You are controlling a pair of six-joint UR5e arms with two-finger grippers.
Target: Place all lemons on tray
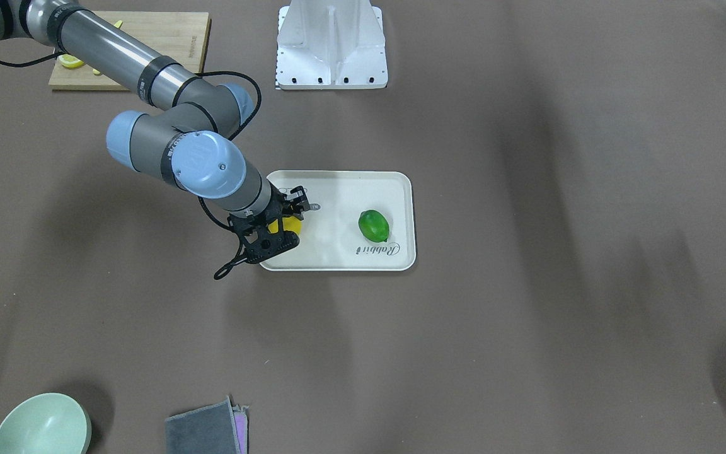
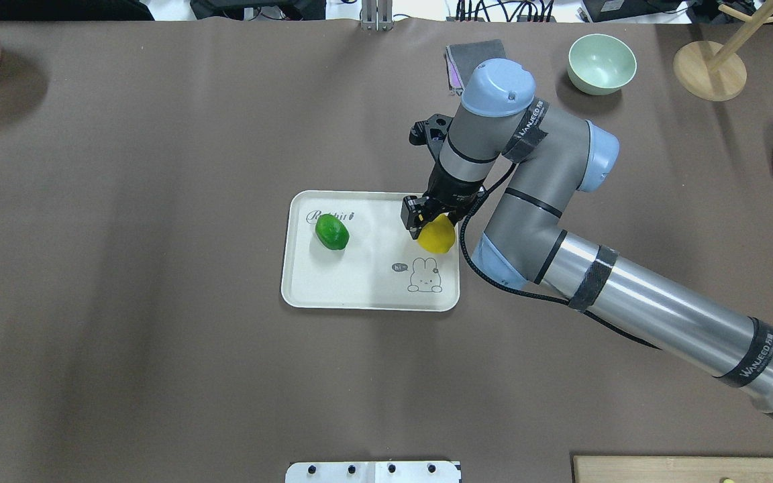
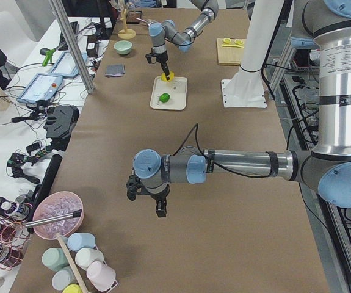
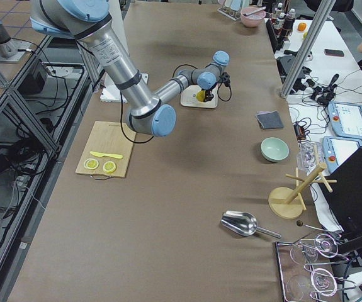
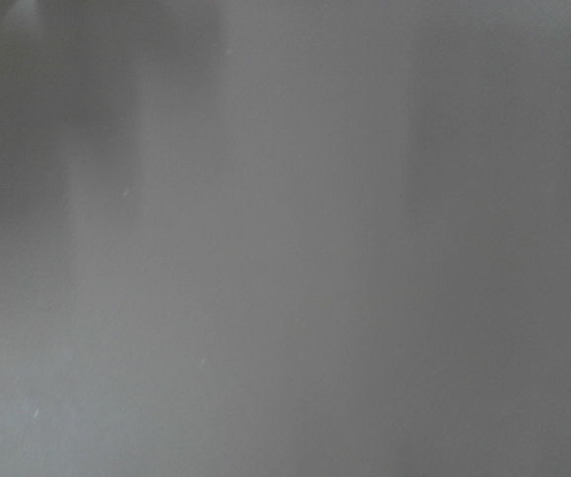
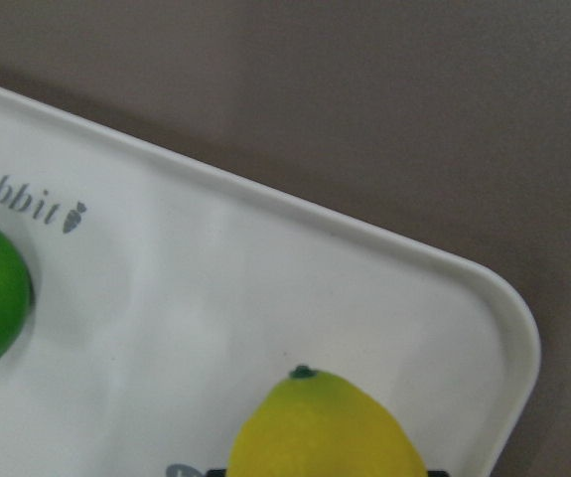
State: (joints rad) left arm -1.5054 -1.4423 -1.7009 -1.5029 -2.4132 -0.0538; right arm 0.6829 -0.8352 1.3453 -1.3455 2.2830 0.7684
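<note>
Right gripper [image 2: 431,227] is clamped on the yellow lemon [image 2: 437,239], which sits between the fingers with its tip pointing ahead of the wrist cam. Straight below is the tray [image 2: 359,285], corner near the animal drawing, so I'd release straight down. Can't tell if it's touching. Green lemon [image 2: 331,233] lies on the tray, well off toward the other end. Left gripper [image 3: 159,207] is far off over the table, can't tell whether it's open or closed.

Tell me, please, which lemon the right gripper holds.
The yellow lemon, in the right gripper over the tray; the green lemon lies free by the script.
</note>
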